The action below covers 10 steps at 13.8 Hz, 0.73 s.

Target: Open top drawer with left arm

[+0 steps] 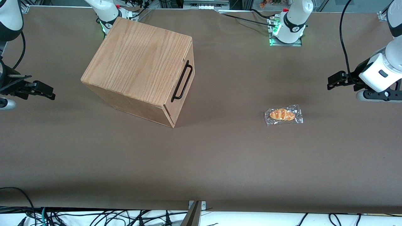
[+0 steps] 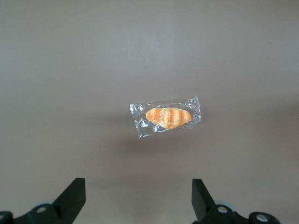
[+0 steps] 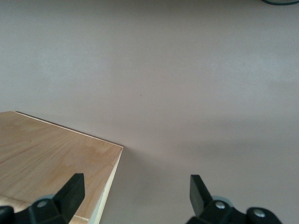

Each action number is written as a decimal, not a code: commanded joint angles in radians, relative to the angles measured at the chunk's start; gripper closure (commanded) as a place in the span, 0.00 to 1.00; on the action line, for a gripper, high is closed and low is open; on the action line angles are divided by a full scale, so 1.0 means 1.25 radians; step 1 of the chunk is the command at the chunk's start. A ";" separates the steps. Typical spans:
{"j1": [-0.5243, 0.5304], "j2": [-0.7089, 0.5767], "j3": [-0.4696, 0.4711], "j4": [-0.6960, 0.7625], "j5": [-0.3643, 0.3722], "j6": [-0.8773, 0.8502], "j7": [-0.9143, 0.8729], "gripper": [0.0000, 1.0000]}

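- Hung over the working arm's end of the brown table point(image 1: 220, 150): left arm point(image 1: 381, 70), gripper point(image 1: 333, 81) spread wide point(image 2: 135, 198) and holding nothing.
- Sat shut in the wooden cabinet point(image 1: 138, 67) toward the parked arm's end: top drawer point(image 1: 183, 84), black handle point(image 1: 182, 81) facing the working arm.
- Lay between cabinet and gripper, nearer the front camera: wrapped bread roll point(image 1: 283, 115).
- Trailed along the table's near edge: loose cables point(image 1: 94, 216).
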 commanded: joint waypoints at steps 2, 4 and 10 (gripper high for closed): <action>-0.005 0.011 -0.035 0.019 0.002 -0.007 -0.030 0.00; -0.005 0.012 -0.079 0.019 0.002 -0.007 -0.086 0.00; -0.005 0.015 -0.198 0.019 -0.001 -0.006 -0.272 0.00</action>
